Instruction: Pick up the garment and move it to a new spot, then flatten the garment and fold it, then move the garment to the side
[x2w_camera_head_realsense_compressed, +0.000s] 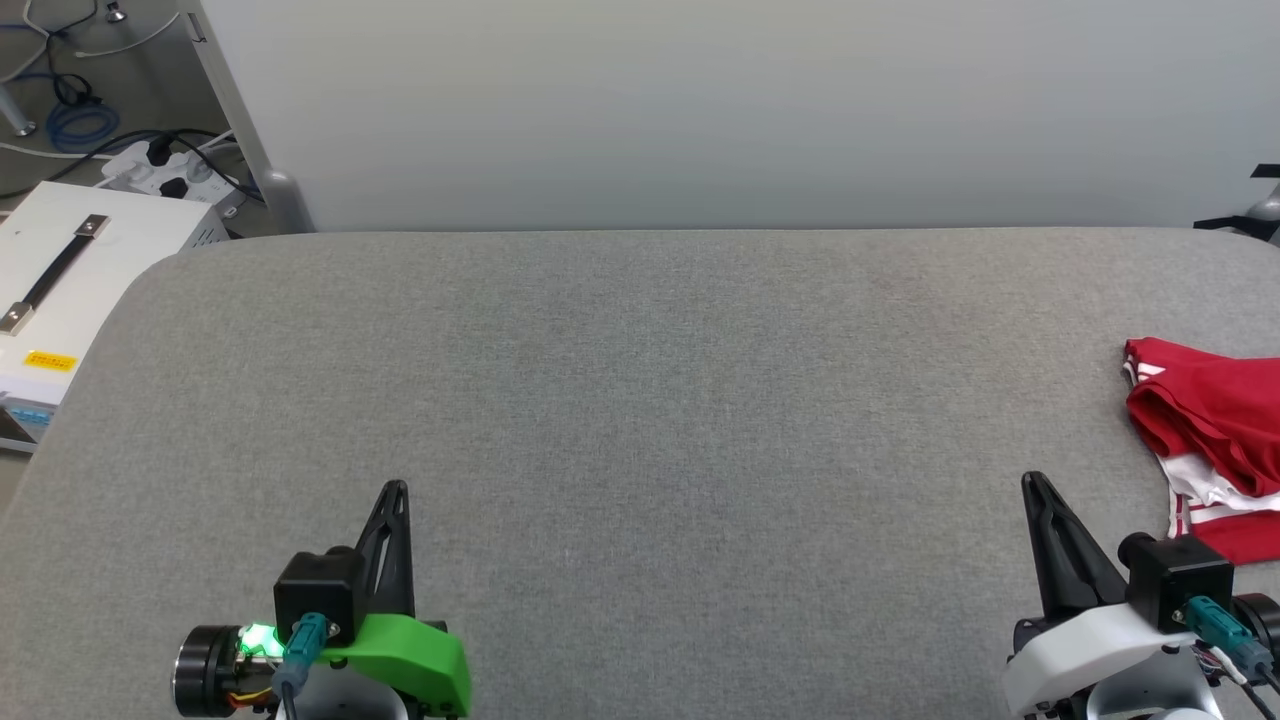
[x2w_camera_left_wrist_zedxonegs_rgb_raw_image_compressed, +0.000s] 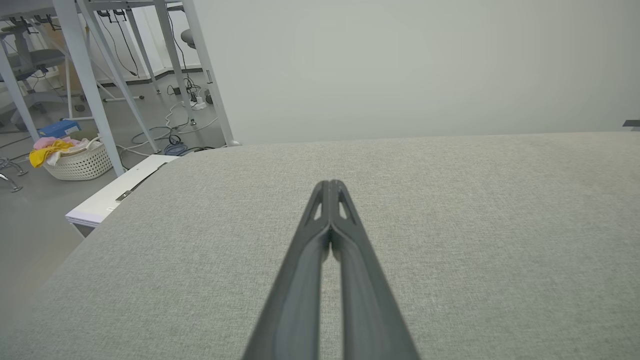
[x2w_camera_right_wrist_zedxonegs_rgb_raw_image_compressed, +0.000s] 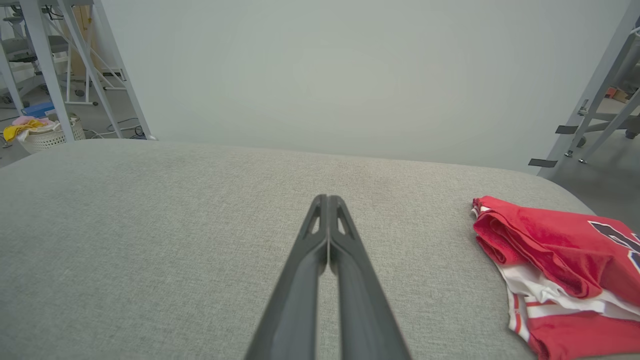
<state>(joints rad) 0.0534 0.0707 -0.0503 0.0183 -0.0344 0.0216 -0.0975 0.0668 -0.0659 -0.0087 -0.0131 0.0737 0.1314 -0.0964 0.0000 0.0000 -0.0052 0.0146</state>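
We place everything by the grey fabric-covered tabletop (x2w_camera_head_realsense_compressed: 640, 400), which spans the head view. The red jersey (x2w_camera_head_realsense_compressed: 1215, 420) lies at the tabletop's right edge, roughly midway between its front and back. It is bunched and folded over itself, with white sleeve cloth and red-striped trim showing along its nearer side. In the right wrist view part of a black, white-outlined print shows on its top red layer, cut off by the picture's edge.

Our left tool (x2w_camera_head_realsense_compressed: 395, 488) stands over the tabletop's front left part, its two dark fingers pressed together to one tip and holding nothing. Our right tool (x2w_camera_head_realsense_compressed: 1030, 480) stands over the tabletop's front right part, closed in the same way and empty. The jersey lies near it, further toward the tabletop's right edge, apart from the fingers. Neither tool's tip touches the fabric.

Off the tabletop's back left corner sits a white case (x2w_camera_head_realsense_compressed: 70, 300) with a black handle and a yellow label, and beyond it a white power strip (x2w_camera_head_realsense_compressed: 170, 172) lies on the floor. In the left wrist view a white laundry basket (x2w_camera_left_wrist_zedxonegs_rgb_raw_image_compressed: 77, 162) with yellow and pink cloth stands on the floor past the tabletop's left side. A pale wall panel (x2w_camera_head_realsense_compressed: 700, 110) rises along the tabletop's back edge.
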